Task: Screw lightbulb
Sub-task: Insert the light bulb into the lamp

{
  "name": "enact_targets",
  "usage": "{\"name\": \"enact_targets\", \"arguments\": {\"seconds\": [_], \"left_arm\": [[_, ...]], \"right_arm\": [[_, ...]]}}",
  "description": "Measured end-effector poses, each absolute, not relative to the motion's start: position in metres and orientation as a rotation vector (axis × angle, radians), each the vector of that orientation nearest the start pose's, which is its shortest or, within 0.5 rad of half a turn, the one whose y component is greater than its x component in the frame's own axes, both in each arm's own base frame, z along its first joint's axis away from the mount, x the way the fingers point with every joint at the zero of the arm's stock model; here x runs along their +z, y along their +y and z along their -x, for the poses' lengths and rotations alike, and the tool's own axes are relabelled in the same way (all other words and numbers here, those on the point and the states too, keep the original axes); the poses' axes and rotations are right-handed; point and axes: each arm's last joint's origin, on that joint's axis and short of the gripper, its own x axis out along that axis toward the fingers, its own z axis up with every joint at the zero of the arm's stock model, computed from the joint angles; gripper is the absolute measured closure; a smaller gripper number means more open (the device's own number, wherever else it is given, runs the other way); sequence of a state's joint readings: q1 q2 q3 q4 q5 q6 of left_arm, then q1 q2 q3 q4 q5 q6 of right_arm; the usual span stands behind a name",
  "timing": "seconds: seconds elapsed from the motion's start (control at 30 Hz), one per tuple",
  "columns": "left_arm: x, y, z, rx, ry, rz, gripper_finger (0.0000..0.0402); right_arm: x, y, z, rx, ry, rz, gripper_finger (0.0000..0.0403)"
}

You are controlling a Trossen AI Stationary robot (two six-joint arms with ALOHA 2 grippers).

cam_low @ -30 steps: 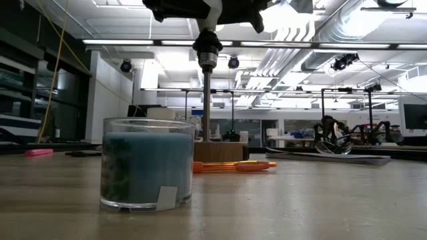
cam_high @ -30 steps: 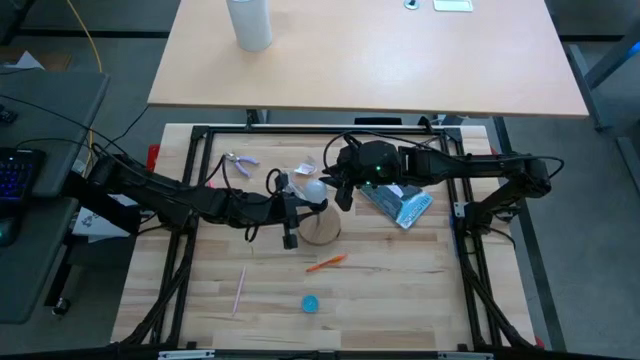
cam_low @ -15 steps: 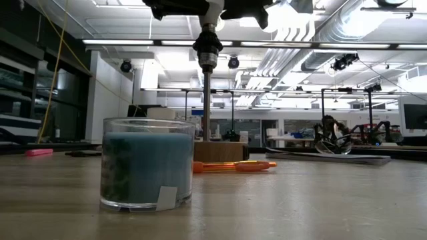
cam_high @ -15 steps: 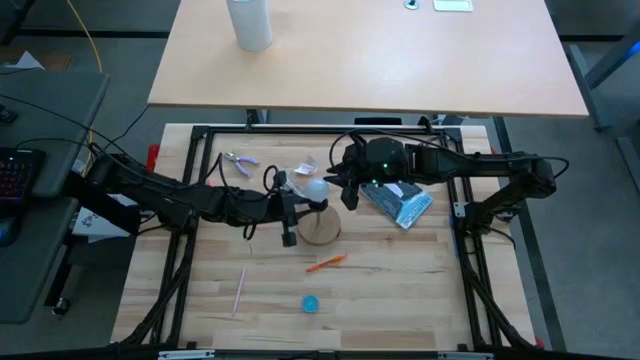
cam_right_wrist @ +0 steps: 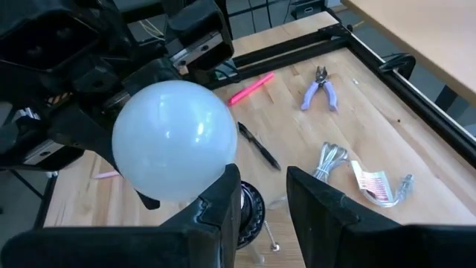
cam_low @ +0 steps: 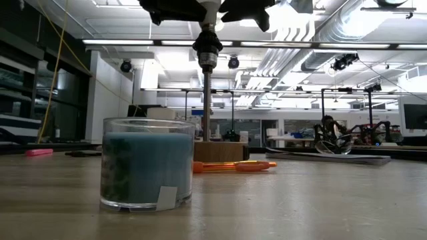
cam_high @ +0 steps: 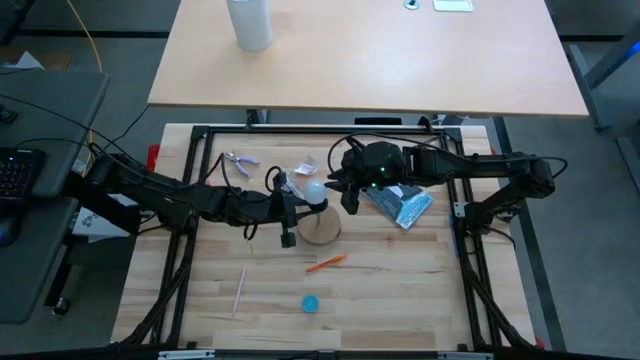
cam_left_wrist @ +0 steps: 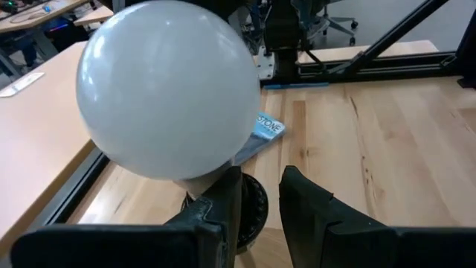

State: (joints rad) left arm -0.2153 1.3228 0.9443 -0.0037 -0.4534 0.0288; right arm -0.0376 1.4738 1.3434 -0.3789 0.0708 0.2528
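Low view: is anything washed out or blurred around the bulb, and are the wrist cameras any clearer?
Low view: ceiling lights glare behind the lightbulb at the frame's top edge; the glass jar looms large in front. Left wrist view: the lightbulb fills much of the frame, evenly lit. Right wrist view: small highlights on it, the purple pliers sharp.

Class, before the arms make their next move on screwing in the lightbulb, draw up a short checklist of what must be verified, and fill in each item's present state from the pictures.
1. Lightbulb sits over the round wooden base: ok.
2. Bulb's screw base meets the socket on the upright rod: ok; how far it is threaded: cannot tell.
3. Left gripper at the bulb's neck, one finger against it: ok; firm grip: cannot tell.
4. Right gripper close beside the bulb: ok; holding it: cannot tell.
5. Orange pen and glass jar lie apart from the base: ok.
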Motion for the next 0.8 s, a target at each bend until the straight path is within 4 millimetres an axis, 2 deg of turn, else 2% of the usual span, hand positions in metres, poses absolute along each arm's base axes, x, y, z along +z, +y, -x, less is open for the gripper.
{"name": "enact_targets", "arguments": {"seconds": [0.37,0.63,0.8], "left_arm": [[0.291,-0.05,-0.287,0.227,0.357,-0.141,0.0323],[0.293,-0.05,-0.285,0.228,0.351,-0.131,0.0323],[0.293,-0.051,-0.284,0.223,0.361,-0.13,0.0323]], "right_arm": [[0.346,-0.011,-0.33,-0.154,0.495,-0.276,0.0299],[0.327,-0.002,-0.344,-0.139,0.559,-0.265,0.0299],[0.325,0.002,-0.346,-0.13,0.566,-0.257,0.0299]]}}
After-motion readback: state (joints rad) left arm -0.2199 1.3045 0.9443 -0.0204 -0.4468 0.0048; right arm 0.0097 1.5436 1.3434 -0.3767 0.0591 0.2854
